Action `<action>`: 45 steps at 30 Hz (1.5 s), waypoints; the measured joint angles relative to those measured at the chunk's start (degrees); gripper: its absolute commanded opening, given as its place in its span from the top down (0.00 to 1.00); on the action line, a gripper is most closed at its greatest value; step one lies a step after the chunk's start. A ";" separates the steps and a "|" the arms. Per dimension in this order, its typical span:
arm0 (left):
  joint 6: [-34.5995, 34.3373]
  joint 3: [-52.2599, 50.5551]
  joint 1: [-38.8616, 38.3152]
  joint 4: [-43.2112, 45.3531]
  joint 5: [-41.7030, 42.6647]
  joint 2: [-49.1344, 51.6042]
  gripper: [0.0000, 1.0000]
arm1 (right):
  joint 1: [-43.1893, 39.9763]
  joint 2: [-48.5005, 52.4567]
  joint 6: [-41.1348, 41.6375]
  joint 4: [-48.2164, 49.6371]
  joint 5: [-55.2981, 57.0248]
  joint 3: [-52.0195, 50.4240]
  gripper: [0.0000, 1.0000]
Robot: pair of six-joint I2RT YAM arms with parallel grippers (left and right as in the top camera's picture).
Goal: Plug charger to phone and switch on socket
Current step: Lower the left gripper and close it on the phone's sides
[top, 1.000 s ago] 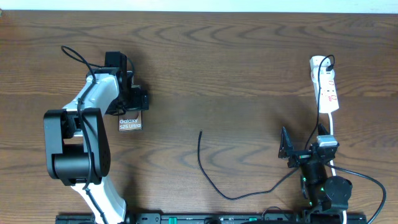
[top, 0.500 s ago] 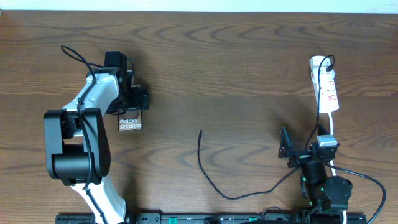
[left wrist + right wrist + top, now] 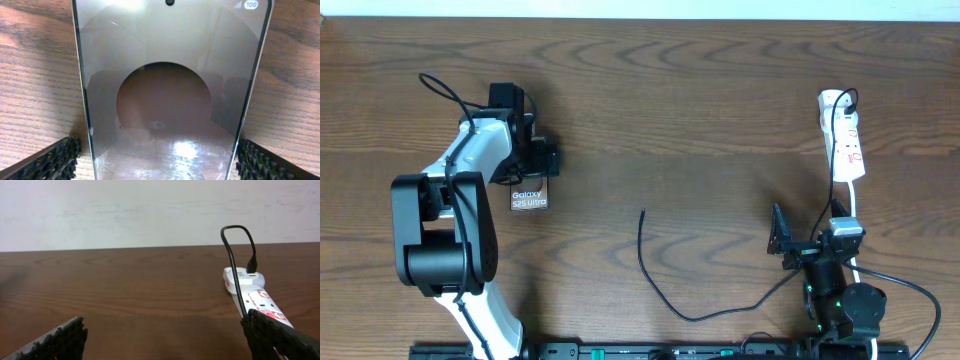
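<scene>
1. Charger (image 3: 641, 240): thin black cable lying loose on the table (image 3: 720, 100). Its free plug end lies right of the phone (image 3: 529, 197) and apart from it.
2. Right gripper (image 3: 167, 339): well right of the phone, fingers spread wide, holding nothing.
3. Phone: lies flat, screen up, under the left gripper (image 3: 160, 164).
4. Left gripper: fingers spread, one beside each long edge of the phone.
5. Socket (image 3: 844, 140): far right of the phone and beyond it, with a black cable plugged in at its far end.

The charger (image 3: 641, 240) lies across the open table (image 3: 720, 100) between phone (image 3: 529, 195) and socket (image 3: 847, 140).
</scene>
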 measured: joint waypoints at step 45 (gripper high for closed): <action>0.26 0.00 0.00 -0.11 0.00 0.00 0.14 | 0.00 0.00 0.02 0.00 0.00 0.00 0.01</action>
